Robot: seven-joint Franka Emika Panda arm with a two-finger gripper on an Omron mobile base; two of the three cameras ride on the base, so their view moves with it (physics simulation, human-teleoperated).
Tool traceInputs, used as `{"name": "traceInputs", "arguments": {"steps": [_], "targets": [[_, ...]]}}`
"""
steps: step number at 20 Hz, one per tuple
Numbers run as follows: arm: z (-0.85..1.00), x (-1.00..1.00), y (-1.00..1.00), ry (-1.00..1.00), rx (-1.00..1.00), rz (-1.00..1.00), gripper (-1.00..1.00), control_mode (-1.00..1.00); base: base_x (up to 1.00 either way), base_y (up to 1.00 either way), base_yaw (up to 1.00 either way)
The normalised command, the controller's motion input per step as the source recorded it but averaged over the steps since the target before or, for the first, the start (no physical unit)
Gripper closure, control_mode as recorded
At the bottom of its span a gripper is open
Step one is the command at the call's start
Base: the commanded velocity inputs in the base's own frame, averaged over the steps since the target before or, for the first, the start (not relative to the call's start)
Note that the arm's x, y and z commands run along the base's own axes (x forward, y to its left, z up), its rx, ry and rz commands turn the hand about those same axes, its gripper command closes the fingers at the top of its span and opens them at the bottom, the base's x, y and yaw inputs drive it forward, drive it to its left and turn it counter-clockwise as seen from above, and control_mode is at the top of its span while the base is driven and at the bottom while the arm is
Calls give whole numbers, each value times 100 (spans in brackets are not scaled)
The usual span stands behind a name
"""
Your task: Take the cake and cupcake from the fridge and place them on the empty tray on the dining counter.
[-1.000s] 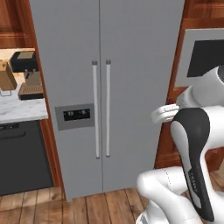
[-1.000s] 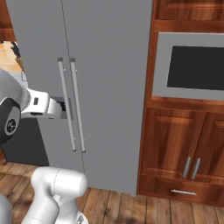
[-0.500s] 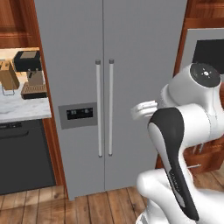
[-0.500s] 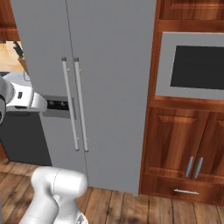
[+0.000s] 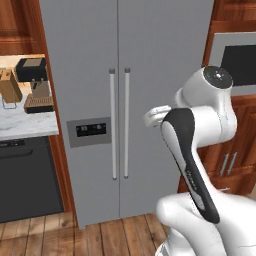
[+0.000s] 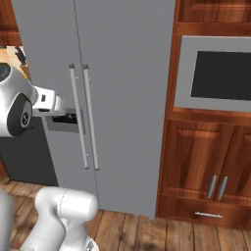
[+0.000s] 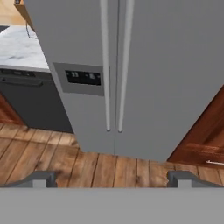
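The fridge (image 5: 150, 75) is a tall grey two-door unit and both doors are closed. Two long vertical bar handles (image 5: 120, 125) run down its middle, and a dark display panel (image 5: 90, 131) sits on the left door. The fridge (image 6: 127, 73) stands left of centre in the right base view. My gripper (image 7: 111, 179) is open and empty, held back from the fridge (image 7: 166, 65) and aimed down at its lower doors and handles (image 7: 114, 65). The cake and cupcake are hidden behind the doors. The tray and the dining counter are out of view.
A marble wall counter (image 5: 22, 127) with a coffee machine (image 5: 35, 82) and knife block (image 5: 10, 87) stands left of the fridge, above a black dishwasher (image 5: 25, 185). A built-in oven (image 6: 215, 73) and wood cabinets (image 6: 206, 166) flank the right. The floor (image 7: 52, 162) is wood.
Both base views have shifted slightly sideways, and the fridge looks no nearer. My arm has folded up and swung inward toward the doors. The gripper stays open.
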Motion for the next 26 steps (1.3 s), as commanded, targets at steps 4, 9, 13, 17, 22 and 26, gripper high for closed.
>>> {"name": "traceInputs", "arguments": {"steps": [4,9,13,17,22,26], "targets": [[-37,64,-2,-1,1,0,-100,-100,0,0,0],[-36,72,-1,0,2,0,-100,-100,0,0,0],[-23,69,0,-1,0,0,-100,-100,0,0,0],[-13,59,0,0,0,0,-100,-100,0,0,0],[-11,62,0,0,1,2,-100,-100,0,0,0],[-26,67,0,0,0,3,-100,-100,0,0,0]]}}
